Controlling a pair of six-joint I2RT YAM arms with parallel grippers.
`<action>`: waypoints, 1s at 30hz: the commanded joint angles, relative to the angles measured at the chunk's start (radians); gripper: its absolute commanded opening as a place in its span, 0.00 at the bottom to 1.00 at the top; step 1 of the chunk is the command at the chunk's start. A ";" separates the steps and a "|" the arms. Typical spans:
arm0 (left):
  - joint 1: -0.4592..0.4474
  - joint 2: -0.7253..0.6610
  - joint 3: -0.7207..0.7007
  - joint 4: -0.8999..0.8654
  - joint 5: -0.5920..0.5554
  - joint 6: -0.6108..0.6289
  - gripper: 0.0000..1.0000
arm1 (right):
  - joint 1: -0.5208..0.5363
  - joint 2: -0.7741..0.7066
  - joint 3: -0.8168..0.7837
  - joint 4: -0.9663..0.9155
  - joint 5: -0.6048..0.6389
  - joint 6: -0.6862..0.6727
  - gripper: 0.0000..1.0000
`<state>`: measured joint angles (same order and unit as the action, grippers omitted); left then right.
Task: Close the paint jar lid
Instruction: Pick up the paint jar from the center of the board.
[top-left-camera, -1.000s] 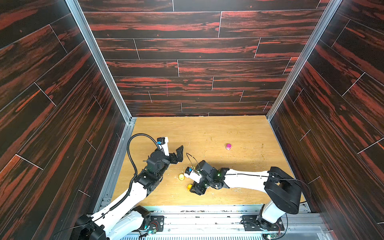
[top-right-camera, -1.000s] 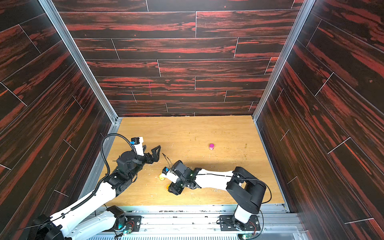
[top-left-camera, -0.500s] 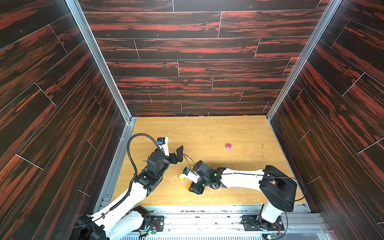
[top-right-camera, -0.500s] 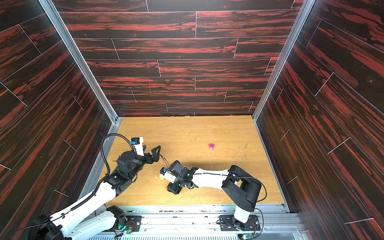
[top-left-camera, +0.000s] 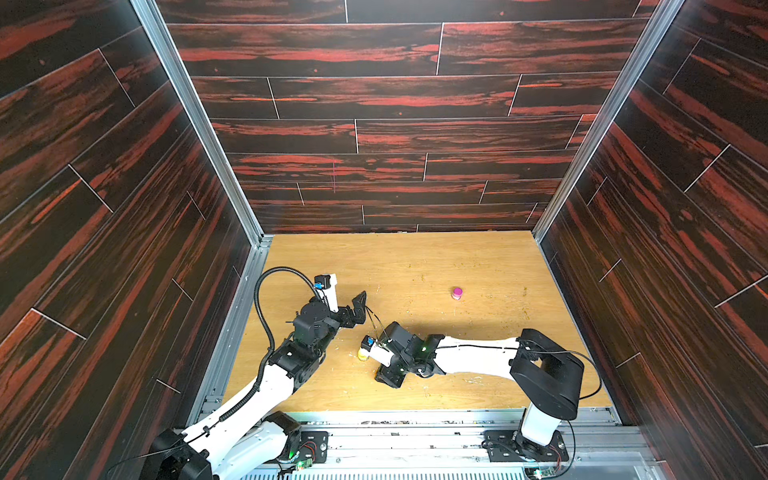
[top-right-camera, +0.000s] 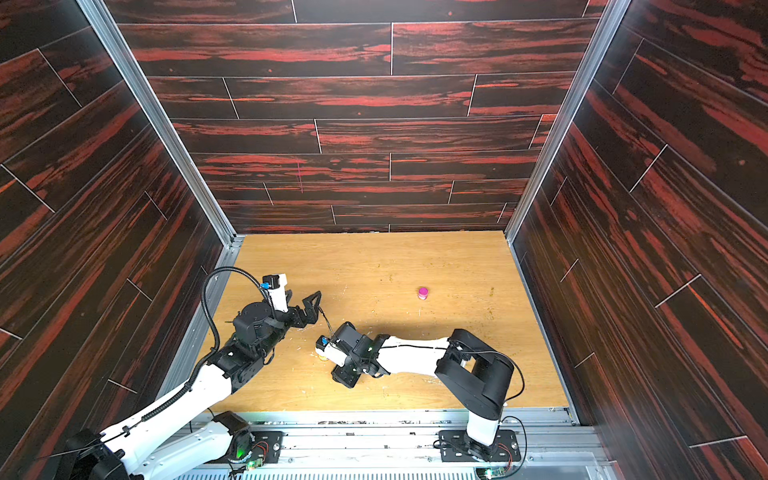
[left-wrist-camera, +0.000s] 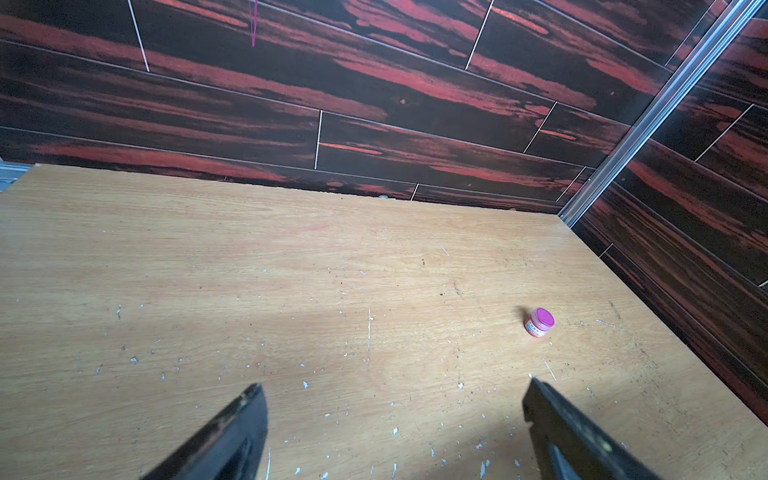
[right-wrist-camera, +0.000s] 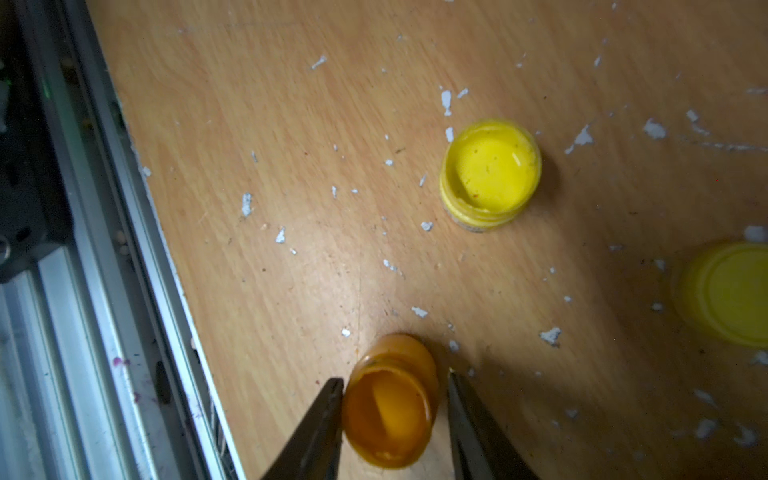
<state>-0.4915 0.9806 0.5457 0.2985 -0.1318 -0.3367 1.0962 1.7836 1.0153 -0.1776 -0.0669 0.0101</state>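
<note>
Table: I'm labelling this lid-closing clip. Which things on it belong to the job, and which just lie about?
Job:
- right gripper, set around the orange jar (possibly a lid)
- open yellow jar
- yellow lid

Lying about:
- pink jar, closed, well apart
- white flecks
- left gripper, open, holding nothing

Dark planked walls (top-left-camera: 395, 104) streaked with red close the worktop (top-left-camera: 415, 257) in on 3 sides, joined at the 2 far corners by pale metal posts (top-left-camera: 199, 124). The worktop is light wood grain, scuffed and flecked with white chips (right-wrist-camera: 446, 99). A ribbed metal rail (top-left-camera: 415, 428) runs along its near edge.
</note>
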 joint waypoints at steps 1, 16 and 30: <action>0.006 -0.023 -0.012 -0.021 -0.013 0.014 1.00 | 0.007 0.031 0.026 -0.026 0.014 -0.006 0.41; 0.007 -0.012 -0.009 -0.012 -0.009 0.022 1.00 | 0.008 0.026 0.038 -0.047 0.036 -0.005 0.27; 0.011 0.006 0.007 0.114 0.045 0.024 1.00 | -0.091 -0.120 0.072 -0.158 0.098 0.062 0.25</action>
<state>-0.4870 0.9813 0.5411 0.3454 -0.1101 -0.3248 1.0389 1.7145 1.0515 -0.2893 0.0154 0.0471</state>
